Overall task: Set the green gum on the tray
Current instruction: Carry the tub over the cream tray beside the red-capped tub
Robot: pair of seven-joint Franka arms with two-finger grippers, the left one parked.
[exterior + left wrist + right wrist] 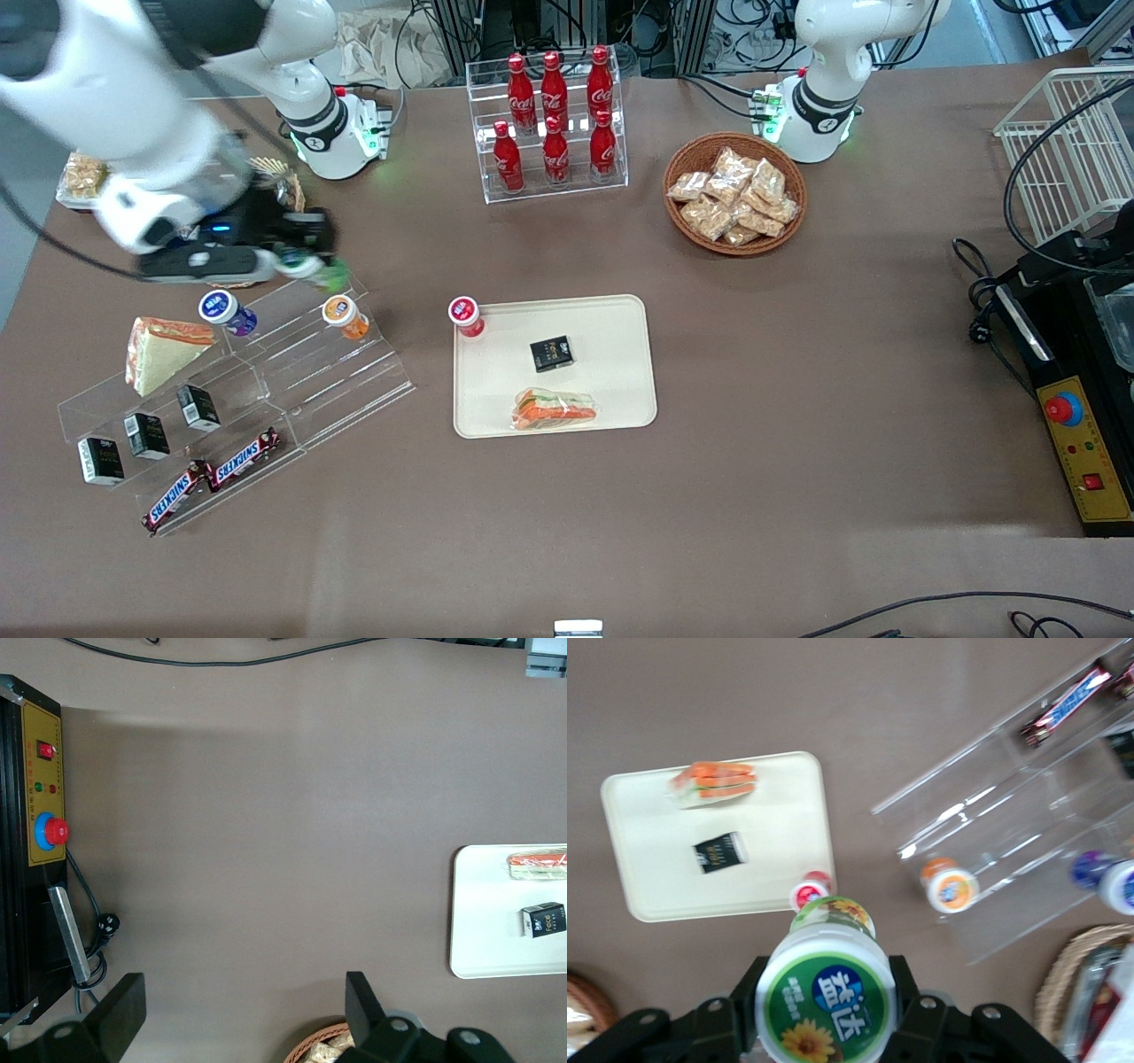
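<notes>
My gripper [310,264] is shut on the green gum [826,997], a small bottle with a white cap and round green label; it hangs above the top step of the clear acrylic shelf [292,372]. In the front view the gum [326,275] shows green at the fingertips. The cream-beige tray [620,319] lies flat mid-table, toward the parked arm from the gripper, and also shows in the right wrist view [656,859]. A black box [551,354] and a wrapped sandwich [556,411] lie on it. A red-labelled bottle [465,315] stands at the tray's corner.
An orange-labelled bottle [344,316] and a blue-labelled one [225,311] stand on the shelf, with a sandwich [158,352], black boxes and Snickers bars [213,478]. A cola bottle rack [554,120], a snack basket [734,193] and a control box [1076,443] stand on the table.
</notes>
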